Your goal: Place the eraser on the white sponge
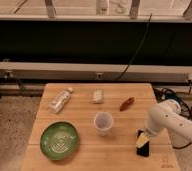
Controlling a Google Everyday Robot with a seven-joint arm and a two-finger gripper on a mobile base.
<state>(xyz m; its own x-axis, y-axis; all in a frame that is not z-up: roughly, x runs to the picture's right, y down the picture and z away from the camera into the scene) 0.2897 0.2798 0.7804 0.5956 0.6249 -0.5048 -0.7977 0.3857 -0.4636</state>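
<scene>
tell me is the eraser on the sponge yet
No. The eraser is at the table's front right, by the gripper; the sponge sits bare at the back.

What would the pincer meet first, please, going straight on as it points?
Probably the flat black rectangular eraser just under the downward-pointing pincer, by the right edge of the wooden table; contact unclear.
</scene>
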